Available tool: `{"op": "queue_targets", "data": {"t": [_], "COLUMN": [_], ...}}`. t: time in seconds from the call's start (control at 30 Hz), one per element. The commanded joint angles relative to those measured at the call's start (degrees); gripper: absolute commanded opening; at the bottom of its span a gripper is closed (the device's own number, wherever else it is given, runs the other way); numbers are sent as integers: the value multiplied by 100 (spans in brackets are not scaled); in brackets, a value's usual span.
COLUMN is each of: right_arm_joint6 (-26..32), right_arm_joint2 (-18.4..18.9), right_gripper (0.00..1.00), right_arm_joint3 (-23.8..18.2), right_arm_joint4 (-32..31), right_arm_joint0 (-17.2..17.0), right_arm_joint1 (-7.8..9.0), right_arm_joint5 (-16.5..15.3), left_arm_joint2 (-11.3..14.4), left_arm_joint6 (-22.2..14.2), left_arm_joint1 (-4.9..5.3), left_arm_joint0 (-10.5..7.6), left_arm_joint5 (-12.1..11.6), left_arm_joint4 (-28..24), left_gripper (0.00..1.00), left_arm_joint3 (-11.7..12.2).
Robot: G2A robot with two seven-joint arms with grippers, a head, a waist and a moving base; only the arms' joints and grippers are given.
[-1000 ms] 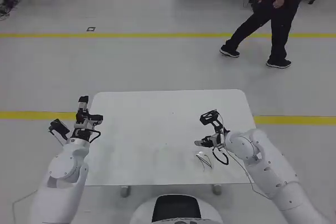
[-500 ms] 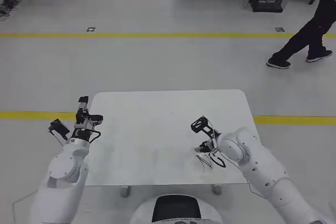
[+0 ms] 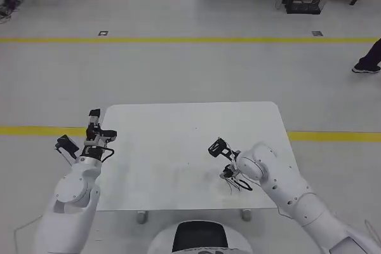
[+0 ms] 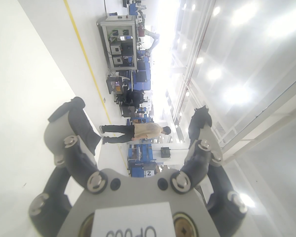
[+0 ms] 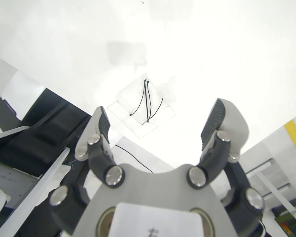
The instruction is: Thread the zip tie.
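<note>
Right wrist view: thin black zip ties [image 5: 146, 102] lie crossed on a clear sheet [image 5: 123, 103]; ribbed-padded right gripper [image 5: 160, 112] gapes open, left gripper [image 4: 138, 107] jaws likewise apart.

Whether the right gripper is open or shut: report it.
Open: the right arm's grey, black-padded gripper has its fingers wide apart, gripping nothing.

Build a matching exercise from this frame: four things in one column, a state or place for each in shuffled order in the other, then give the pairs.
Things:
1. left claw
2. right claw
3. zip ties
4. table

States or places:
A. black, lying on a clear sheet
B. open, aimed at the zip ties
C. white, rectangular
D. open, by the table's left edge, facing out into the room

Pairs: 1-D, 2-B, 3-A, 4-C
</note>
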Motion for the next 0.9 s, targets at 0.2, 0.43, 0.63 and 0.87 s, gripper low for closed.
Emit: {"op": "queue_targets", "data": {"t": [0.2, 0.43, 0.63, 0.87], "right_arm_joint6": [418, 808, 700, 745], "right_arm_joint2": [177, 133, 144, -131], "right_gripper": [100, 100, 100, 100], "right_arm_joint3": [-41, -10, 6, 248], "right_arm_joint4": [606, 898, 854, 614], "right_arm_joint0": [-84, -66, -80, 16], "right_arm_joint1": [71, 91, 91, 13], "right_arm_joint5": [-658, -942, -881, -278], "left_arm_joint2": [0, 0, 0, 0], "left_arm_joint6": [0, 0, 0, 0], "left_arm_joint1": [0, 0, 0, 0], "left_arm_joint0": [0, 0, 0, 0], "left_arm_joint5": [0, 0, 0, 0], "left_arm_joint4": [0, 0, 0, 0], "left_gripper": [100, 100, 100, 100], "left_arm_joint3": [0, 0, 0, 0]}}
